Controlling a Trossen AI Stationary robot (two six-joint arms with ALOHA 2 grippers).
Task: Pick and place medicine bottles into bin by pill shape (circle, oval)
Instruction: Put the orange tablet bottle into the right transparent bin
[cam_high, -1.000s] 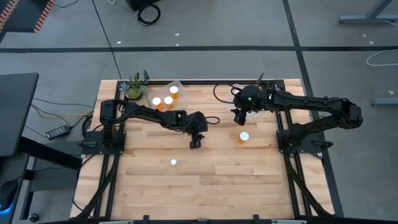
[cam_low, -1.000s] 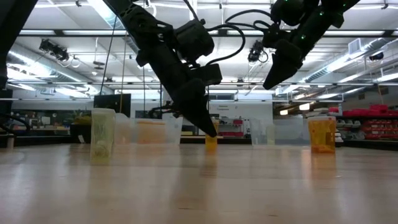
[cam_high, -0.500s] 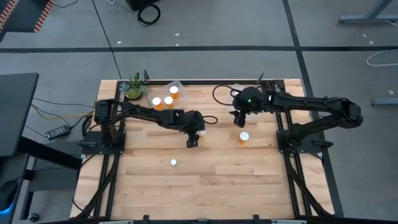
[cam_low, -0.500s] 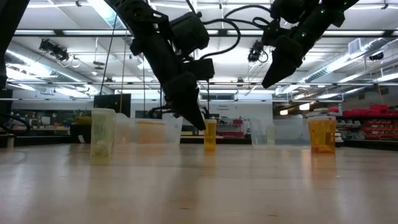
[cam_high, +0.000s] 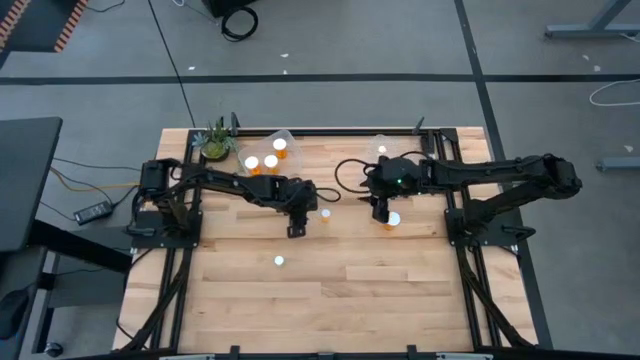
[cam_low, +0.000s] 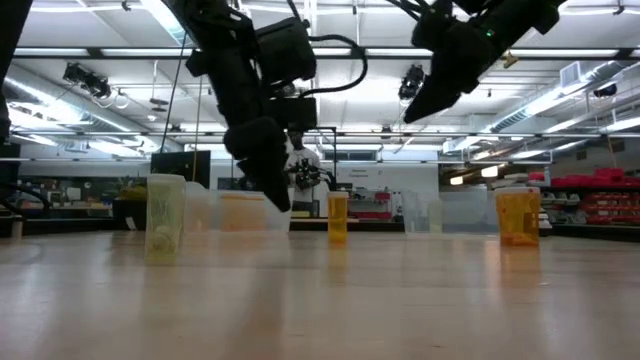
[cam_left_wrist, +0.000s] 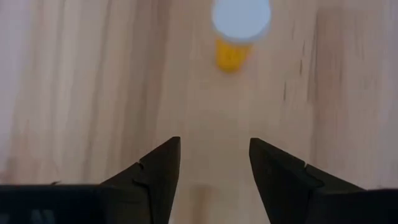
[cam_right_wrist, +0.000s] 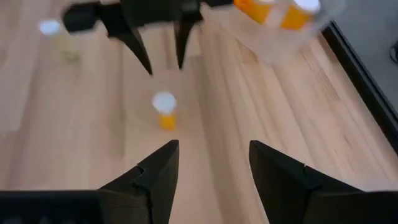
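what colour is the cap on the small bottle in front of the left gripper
White, on an orange medicine bottle; the left wrist view shows it best, just beyond the open left gripper.

wooden table (cam_high: 400, 280) carrying a clear bin (cam_high: 285, 138) at the far left corner, a small plant (cam_high: 214, 143) beside it, and three loose medicine bottles (cam_high: 325, 214) mid-table.

One camera looks straight down on my whole table (cam_high: 400, 290). Another sits at tabletop height, facing level into the room. Each wrist camera looks closely past my fingers; both share one small bottle (cam_left_wrist: 236, 28) (cam_right_wrist: 165, 111) ahead.
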